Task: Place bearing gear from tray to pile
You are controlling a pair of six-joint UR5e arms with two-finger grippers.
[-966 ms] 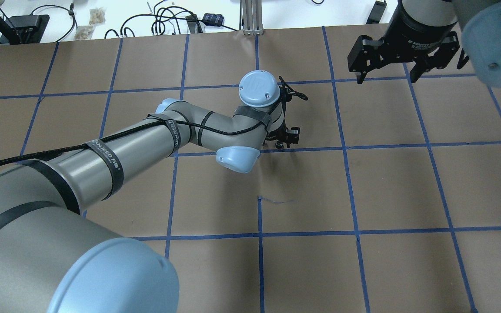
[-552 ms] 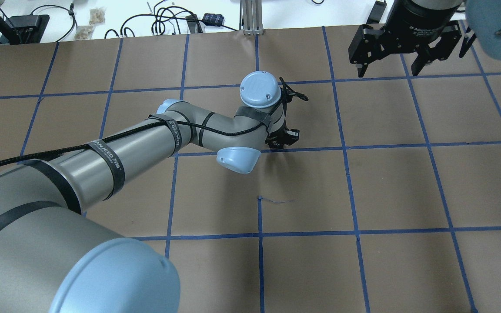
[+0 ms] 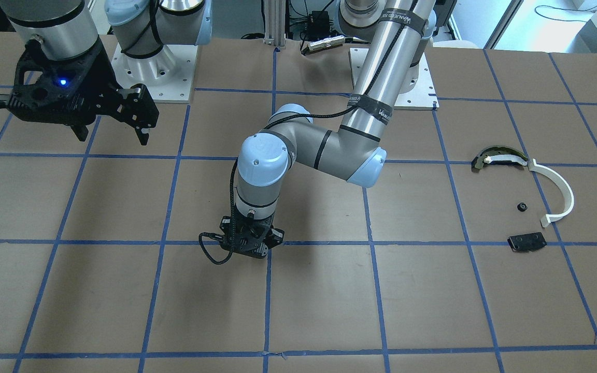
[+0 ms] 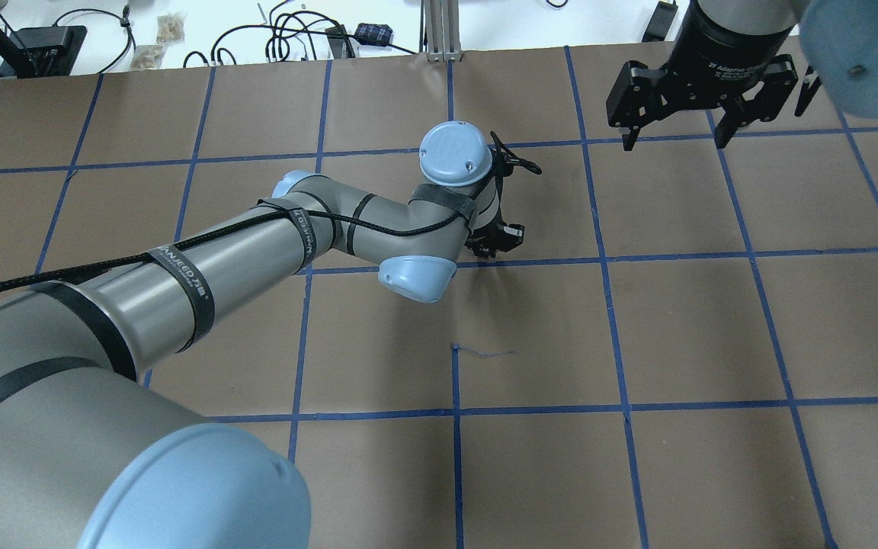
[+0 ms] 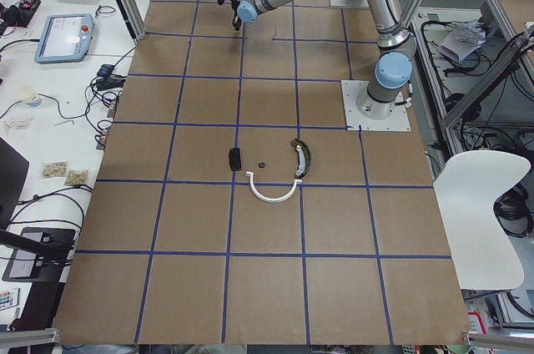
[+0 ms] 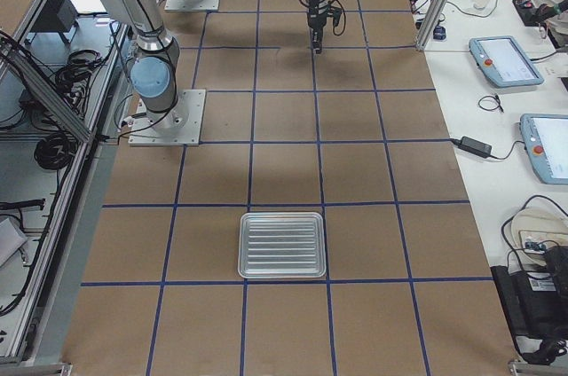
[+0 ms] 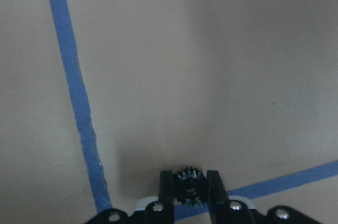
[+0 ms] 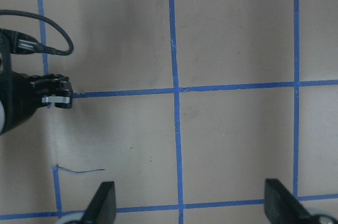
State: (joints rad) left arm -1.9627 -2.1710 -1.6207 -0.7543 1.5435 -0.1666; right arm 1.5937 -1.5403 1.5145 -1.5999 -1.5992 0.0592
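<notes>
Left tool [image 7: 189, 179] tight around bearing gear [image 7: 189, 188] over brown, blue-gridded table [image 7: 211, 49]; right tool [image 4: 674, 142] agape, empty

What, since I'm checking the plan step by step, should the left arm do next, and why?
Probably carry the gear sideways toward the pile, keeping it clear of the table. The left gripper is shut on it, low over the table's middle, and the pile lies well apart, toward the robot's left end.

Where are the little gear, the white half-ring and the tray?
black gear [image 7: 190, 187], left wrist view, toothed middle.
white half-ring [image 3: 569, 197], front-facing view, middle of the curve.
tray [image 6: 282, 245], exterior right view, ribbed floor.
</notes>
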